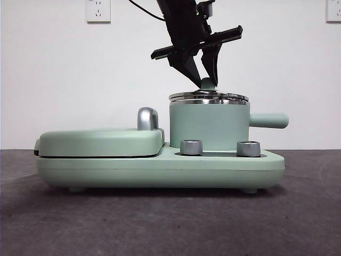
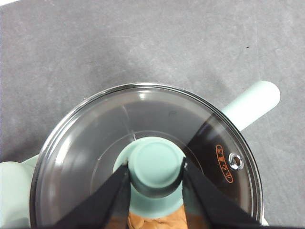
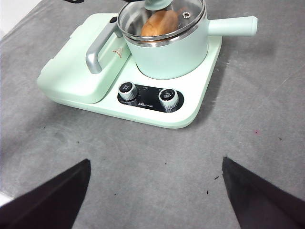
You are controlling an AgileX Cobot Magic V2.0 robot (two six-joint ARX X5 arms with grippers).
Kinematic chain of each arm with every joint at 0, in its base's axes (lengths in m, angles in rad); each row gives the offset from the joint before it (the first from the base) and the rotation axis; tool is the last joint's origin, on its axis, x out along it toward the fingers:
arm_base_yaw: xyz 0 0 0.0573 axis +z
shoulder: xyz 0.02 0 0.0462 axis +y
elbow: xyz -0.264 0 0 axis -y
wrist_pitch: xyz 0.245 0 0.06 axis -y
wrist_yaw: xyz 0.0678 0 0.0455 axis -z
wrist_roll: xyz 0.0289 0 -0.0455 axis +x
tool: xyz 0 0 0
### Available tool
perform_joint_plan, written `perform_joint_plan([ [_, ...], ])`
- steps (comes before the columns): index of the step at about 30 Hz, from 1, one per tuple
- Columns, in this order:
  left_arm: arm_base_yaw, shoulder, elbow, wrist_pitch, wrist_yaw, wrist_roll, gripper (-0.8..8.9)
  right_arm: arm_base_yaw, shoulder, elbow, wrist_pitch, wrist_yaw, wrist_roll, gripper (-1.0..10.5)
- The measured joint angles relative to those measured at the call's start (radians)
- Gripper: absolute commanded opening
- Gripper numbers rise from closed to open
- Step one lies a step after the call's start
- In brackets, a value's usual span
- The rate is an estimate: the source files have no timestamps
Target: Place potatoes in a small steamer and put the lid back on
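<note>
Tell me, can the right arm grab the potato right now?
Probably not. The potato lies inside the small steamer, and the glass lid sits on top with the left gripper around its knob. The right gripper hangs open over the table, away from the pot.

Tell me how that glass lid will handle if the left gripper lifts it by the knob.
The lid looks like rigid glass with a steel rim, so probably weighty and breakable if dropped. Its smooth rounded knob, between the left gripper's jaws, may slip or let the lid swing.
</note>
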Motion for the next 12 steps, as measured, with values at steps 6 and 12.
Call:
perform_joint_plan([
  [6,-0.003,0.0,0.0,-0.003,-0.002,-0.003,0.14,0.0,0.0,0.0,0.0,0.0,0.0,4.4],
  [12,-0.017,0.0,0.0,0.016,-0.046,-0.003,0.14,0.0,0.0,0.0,0.0,0.0,0.0,4.4],
])
